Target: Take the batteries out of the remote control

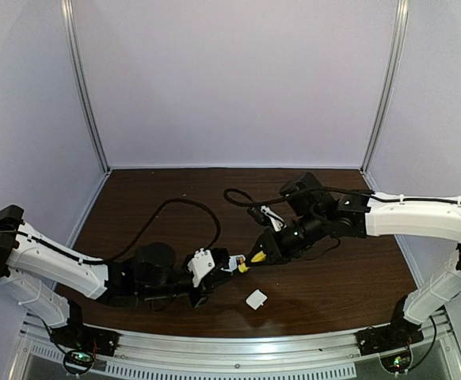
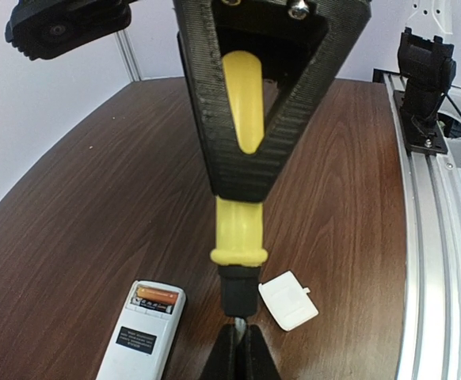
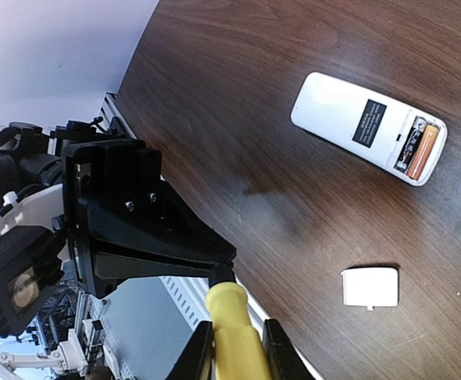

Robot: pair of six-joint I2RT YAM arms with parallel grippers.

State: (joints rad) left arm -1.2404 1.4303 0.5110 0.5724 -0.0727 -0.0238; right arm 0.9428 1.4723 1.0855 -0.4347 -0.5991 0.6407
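Observation:
The remote control [image 2: 139, 332] lies white back up on the table, with its dark label showing and its battery bay open. One orange and one black battery [image 2: 158, 297] sit in the bay. The remote [image 3: 357, 123] and batteries [image 3: 425, 150] also show in the right wrist view. A yellow-handled screwdriver [image 2: 238, 229] hangs above the table between both grippers. My left gripper [image 2: 239, 348] is shut on its metal shaft. My right gripper [image 3: 234, 348] is shut on the yellow handle [image 3: 234, 332]. Neither gripper touches the remote. In the top view the grippers meet over the screwdriver [image 1: 256, 257].
The small white square cover [image 2: 288, 300] lies loose on the table to the right of the remote; it also shows in the top view [image 1: 256, 299] and the right wrist view [image 3: 371, 286]. A black cable [image 1: 175, 207] loops over the table behind the left arm. A metal rail [image 2: 436, 237] runs along the near edge.

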